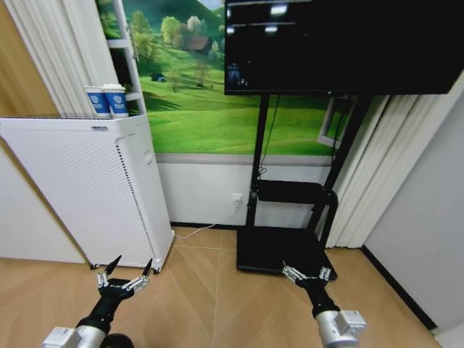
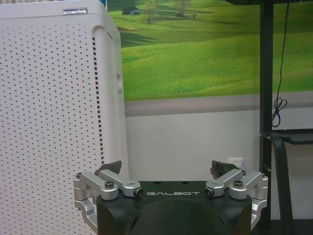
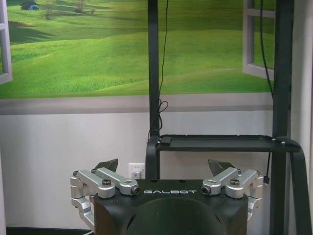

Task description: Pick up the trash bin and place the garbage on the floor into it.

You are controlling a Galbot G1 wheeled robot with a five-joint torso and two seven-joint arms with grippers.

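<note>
The trash bin and the garbage are out of view. Bare herringbone wood floor (image 1: 206,293) lies ahead of me. My left gripper (image 1: 129,270) is held level high above the floor, well short of the white appliance; it is open with nothing between its fingers. My right gripper (image 1: 307,273) is held level, open and empty, well short of the black stand. In the left wrist view the left gripper (image 2: 168,169) points at the wall beside the appliance. In the right wrist view the right gripper (image 3: 166,166) faces the stand's shelf.
A tall white perforated appliance (image 1: 80,188) stands at the left with two blue-and-white paper cups (image 1: 106,101) on top. A black screen stand (image 1: 279,250) with a shelf (image 1: 293,192) and a screen (image 1: 341,43) stands ahead at the right. A white cable (image 1: 210,221) runs from the wall socket.
</note>
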